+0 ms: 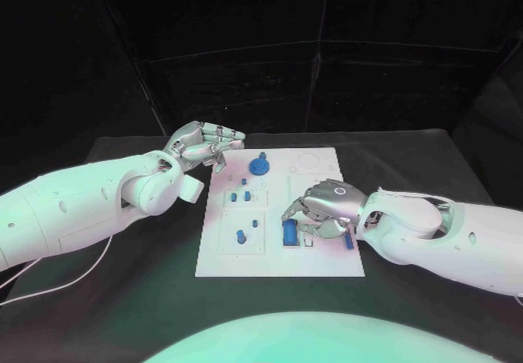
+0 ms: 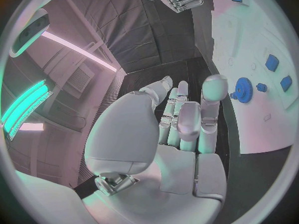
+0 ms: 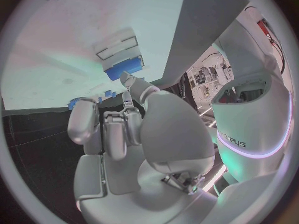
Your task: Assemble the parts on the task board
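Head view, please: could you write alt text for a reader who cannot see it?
A white task board lies on a black table. The right hand rests over blue parts on it; the left hand hovers, fingers curled, beside a blue gear.

This is a robot lab or test cell, set up for bench trials rather than any home or shop. In the head view a black table (image 1: 436, 155) stands in the middle of the frame, and black curtain-like panels (image 1: 327, 68) close off the whole upper half behind it. A white task board (image 1: 278, 261) with small blue parts (image 1: 259, 164) lies at the table's centre, as a fixed test piece. In the left wrist view, glowing light strips (image 2: 74, 47) run along pale walls at the upper left, and a ventilation grille (image 2: 77, 79) sits beside them.
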`<state>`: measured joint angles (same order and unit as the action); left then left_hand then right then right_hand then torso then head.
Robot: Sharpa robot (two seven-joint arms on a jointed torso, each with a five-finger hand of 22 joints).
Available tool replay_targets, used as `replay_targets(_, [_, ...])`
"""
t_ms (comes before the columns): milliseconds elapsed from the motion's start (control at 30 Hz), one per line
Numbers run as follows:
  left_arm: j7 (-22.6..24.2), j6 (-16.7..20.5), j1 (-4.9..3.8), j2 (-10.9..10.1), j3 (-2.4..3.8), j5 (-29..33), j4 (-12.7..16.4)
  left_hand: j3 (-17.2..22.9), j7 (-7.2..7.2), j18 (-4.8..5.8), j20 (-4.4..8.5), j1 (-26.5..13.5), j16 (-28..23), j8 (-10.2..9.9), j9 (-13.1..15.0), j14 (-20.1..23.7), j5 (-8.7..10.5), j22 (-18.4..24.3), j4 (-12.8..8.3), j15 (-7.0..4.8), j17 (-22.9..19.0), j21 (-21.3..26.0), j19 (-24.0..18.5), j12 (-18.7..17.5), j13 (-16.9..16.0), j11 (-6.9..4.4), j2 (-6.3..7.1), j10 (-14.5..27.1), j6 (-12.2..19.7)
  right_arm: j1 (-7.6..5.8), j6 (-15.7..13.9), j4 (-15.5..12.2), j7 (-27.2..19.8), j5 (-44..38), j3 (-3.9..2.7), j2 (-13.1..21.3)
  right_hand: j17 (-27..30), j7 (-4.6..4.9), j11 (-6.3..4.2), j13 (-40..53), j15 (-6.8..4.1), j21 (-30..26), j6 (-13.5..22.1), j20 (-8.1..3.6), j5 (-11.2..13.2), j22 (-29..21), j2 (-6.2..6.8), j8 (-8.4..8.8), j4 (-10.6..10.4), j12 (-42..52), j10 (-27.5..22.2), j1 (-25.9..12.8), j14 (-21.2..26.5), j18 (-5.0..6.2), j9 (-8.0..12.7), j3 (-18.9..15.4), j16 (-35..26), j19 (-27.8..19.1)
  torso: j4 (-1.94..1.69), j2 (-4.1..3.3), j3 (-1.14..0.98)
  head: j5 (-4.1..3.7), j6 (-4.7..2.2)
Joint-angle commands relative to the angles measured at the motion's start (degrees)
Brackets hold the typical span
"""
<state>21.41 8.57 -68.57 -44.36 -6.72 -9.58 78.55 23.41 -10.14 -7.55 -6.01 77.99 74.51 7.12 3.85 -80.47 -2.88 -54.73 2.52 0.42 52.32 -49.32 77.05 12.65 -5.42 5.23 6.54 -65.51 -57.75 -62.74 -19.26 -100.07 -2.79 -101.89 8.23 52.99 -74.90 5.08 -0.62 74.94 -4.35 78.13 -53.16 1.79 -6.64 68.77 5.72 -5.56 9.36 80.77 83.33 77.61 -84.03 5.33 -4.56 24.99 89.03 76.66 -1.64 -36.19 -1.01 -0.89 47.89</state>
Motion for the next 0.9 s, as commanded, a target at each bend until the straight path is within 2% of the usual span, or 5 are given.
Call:
replay_targets(33, [0.11,-0.63,-0.06,0.06,0.04,0.25,0.05,-0.28,-0.02,-0.77,-0.14,0.04,-0.22,-0.11,-0.09,0.18,-0.30,0.06,-0.06,0.13,-0.09,0.30,-0.46,-0.39,-0.08,0.34,-0.38,0.22,0.39,-0.08,-4.16,-0.56,-1.78,7.73,-0.01,0.62,-13.55,1.90,2.56,7.58,2.03,0.56,-4.79,1.28,-1.30,0.50,-0.33,-2.84,-1.41,0.52,0.27,-1.28,-5.61,-1.01,-0.93,-1.06,0.19,0.66,0.00,0.01,0.05,-0.13,0.01])
replay_targets(300, [0.06,-0.69,-0.06,0.08,0.04,0.25,0.10,-0.28,-0.02,-0.77,-0.14,0.04,-0.22,-0.11,-0.09,0.18,-0.30,0.06,-0.06,0.13,-0.09,0.30,-0.46,-0.39,-0.08,0.34,-0.38,0.22,0.39,-0.05,-2.59,-0.50,1.95,9.71,0.00,0.52,-13.72,-1.05,0.56,7.79,0.79,0.88,-11.08,1.40,-1.84,1.18,0.50,-13.46,-6.30,0.97,0.80,-5.15,-5.65,-0.85,-5.47,-8.78,0.29,1.57,-0.14,-0.02,0.02,-0.23,0.05])
replay_targets(433, [0.06,-0.70,-0.06,0.06,0.04,0.25,0.14,-0.28,-0.02,-0.77,-0.14,0.04,-0.22,-0.11,-0.09,0.18,-0.30,0.06,-0.06,0.13,-0.09,0.30,-0.46,-0.39,-0.08,0.34,-0.38,0.22,0.39,0.00,-2.52,0.23,4.96,10.04,0.02,-0.50,-13.71,-2.97,-0.89,8.06,-0.94,0.85,-6.14,0.10,-1.10,1.42,0.23,-25.79,-9.35,1.36,1.38,-4.85,-5.65,-1.08,-13.15,-15.85,0.27,2.13,-0.13,-0.06,0.02,-0.14,0.09])
replay_targets(533, [0.07,-0.71,-0.06,0.05,0.04,0.25,0.15,-0.28,-0.02,-0.77,-0.14,0.04,-0.22,-0.11,-0.09,0.18,-0.30,0.06,-0.06,0.13,-0.09,0.30,-0.46,-0.39,-0.08,0.34,-0.38,0.22,0.39,0.08,-2.69,0.74,6.81,10.14,0.03,-1.24,-13.71,-3.02,-1.24,8.27,-0.84,0.88,-4.04,-0.40,0.01,1.60,-0.69,-30.36,-10.83,1.61,1.59,-4.64,-5.65,-1.00,-16.00,-17.82,0.27,2.33,-0.08,-0.05,0.02,-0.08,0.15])
replay_targets(900, [0.09,-0.73,-0.06,0.06,0.03,0.25,0.16,-0.28,-0.02,-0.77,-0.14,0.04,-0.22,-0.11,-0.09,0.18,-0.30,0.06,-0.06,0.13,-0.09,0.30,-0.46,-0.39,-0.08,0.34,-0.38,0.22,0.39,0.44,-0.69,1.53,9.79,10.20,0.06,-2.90,-14.00,-3.66,-1.76,9.16,-1.28,0.99,-1.16,-0.84,3.58,2.01,-1.24,-37.34,-13.20,2.65,2.38,-3.42,-5.72,-1.10,-19.85,-22.31,0.41,2.69,-0.06,-0.07,0.01,0.07,0.34])
